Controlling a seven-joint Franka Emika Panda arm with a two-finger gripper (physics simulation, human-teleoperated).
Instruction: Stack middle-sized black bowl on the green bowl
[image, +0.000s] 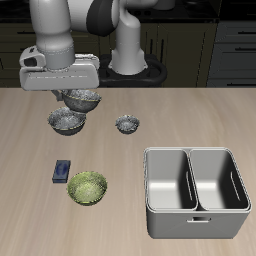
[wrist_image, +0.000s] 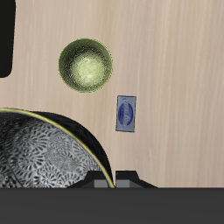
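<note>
My gripper (image: 82, 90) is shut on the rim of the middle-sized black bowl (image: 82, 99), a dark bowl with a speckled grey inside. It holds the bowl well above the table near the back. In the wrist view this bowl (wrist_image: 39, 153) looms large, and the gripper (wrist_image: 114, 179) pinches its edge. The green bowl (image: 87, 187) rests on the table nearer the front edge, well apart from the held bowl. It shows whole and empty in the wrist view (wrist_image: 86, 66).
A slightly wider dark speckled bowl (image: 67, 122) sits just in front of the held one. The smallest dark bowl (image: 126, 124) stands beside it. A small blue flat item (image: 62, 171) (wrist_image: 127, 113) lies next to the green bowl. A grey two-compartment bin (image: 197, 205) stands near the front.
</note>
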